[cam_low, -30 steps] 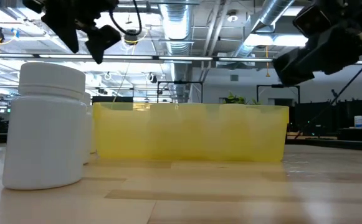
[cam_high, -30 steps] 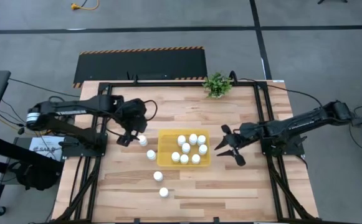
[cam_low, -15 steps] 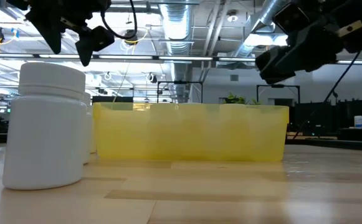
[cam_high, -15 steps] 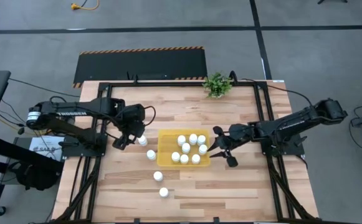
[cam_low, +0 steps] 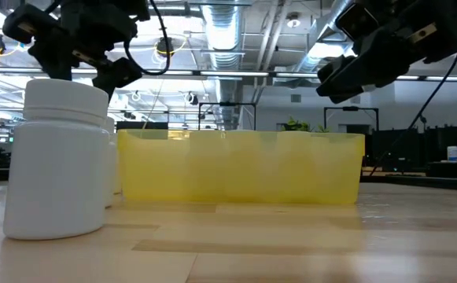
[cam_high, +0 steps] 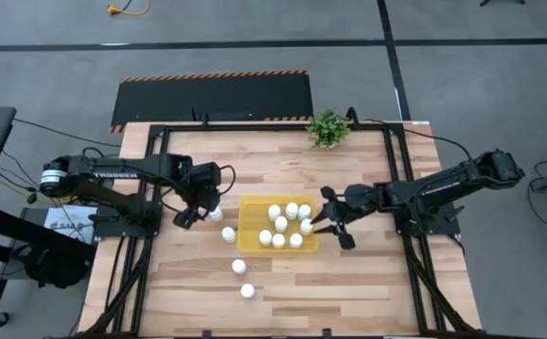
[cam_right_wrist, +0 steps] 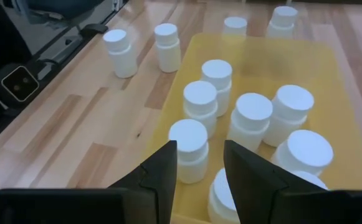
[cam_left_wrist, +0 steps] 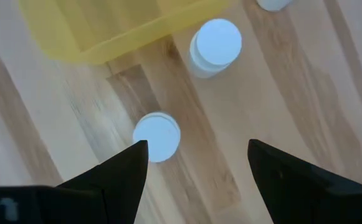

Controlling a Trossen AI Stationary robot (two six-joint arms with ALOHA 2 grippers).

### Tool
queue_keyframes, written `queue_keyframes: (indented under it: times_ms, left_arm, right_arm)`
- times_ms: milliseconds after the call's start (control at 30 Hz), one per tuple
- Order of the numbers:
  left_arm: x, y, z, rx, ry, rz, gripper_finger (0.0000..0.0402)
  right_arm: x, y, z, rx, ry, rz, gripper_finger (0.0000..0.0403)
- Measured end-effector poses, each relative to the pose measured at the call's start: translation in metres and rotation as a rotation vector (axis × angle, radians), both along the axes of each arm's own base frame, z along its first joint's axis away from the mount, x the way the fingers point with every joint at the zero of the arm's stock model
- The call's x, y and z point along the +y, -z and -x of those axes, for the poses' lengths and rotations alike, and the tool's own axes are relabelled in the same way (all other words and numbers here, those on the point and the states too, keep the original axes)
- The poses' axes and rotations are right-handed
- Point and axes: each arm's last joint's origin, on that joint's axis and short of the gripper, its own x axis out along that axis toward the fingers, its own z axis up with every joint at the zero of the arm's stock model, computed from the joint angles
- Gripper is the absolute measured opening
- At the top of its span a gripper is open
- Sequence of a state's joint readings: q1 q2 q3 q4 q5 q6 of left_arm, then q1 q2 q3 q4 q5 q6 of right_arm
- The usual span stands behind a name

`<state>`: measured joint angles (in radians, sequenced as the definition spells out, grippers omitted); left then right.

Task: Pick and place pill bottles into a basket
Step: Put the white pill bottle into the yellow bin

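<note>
A: Left gripper?
B: Spread wide, empty, above a pill bottle beside the yellow basket.
A: Right gripper?
B: Partly open, empty, over the basket's bottles

Eight pill bottles in the basket; four on the table left of it.

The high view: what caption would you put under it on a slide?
Two robot arms flank a yellow tray holding eight pill bottles; the open left gripper hovers beside one of four bottles left on the table.
</note>
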<state>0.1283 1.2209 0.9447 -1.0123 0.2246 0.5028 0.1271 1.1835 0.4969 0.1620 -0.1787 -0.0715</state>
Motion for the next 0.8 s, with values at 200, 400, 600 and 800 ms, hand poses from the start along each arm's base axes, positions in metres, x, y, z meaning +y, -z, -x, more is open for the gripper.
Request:
queue_keyframes:
  times_ms: [200, 400, 600, 800]
  left_arm:
    - [-0.002, 0.001, -0.001, 0.003, 0.009, -0.061, 0.0264]
    - [-0.001, 0.01, -0.006, 0.005, 0.008, -0.071, 0.0264]
    - [-0.001, 0.02, -0.005, 0.002, -0.008, -0.048, 0.0264]
    - [0.0, 0.02, -0.005, 0.002, -0.02, -0.071, 0.0264]
  right_arm:
    - [-0.005, 0.0, -0.001, -0.002, 0.015, 0.004, 0.0124]
    - [-0.004, 0.0, -0.001, -0.004, 0.01, 0.011, 0.0124]
    - [-0.004, 0.0, 0.0, -0.004, 0.006, 0.012, 0.0124]
    - [-0.004, 0.0, -0.001, -0.004, 0.007, 0.012, 0.0124]
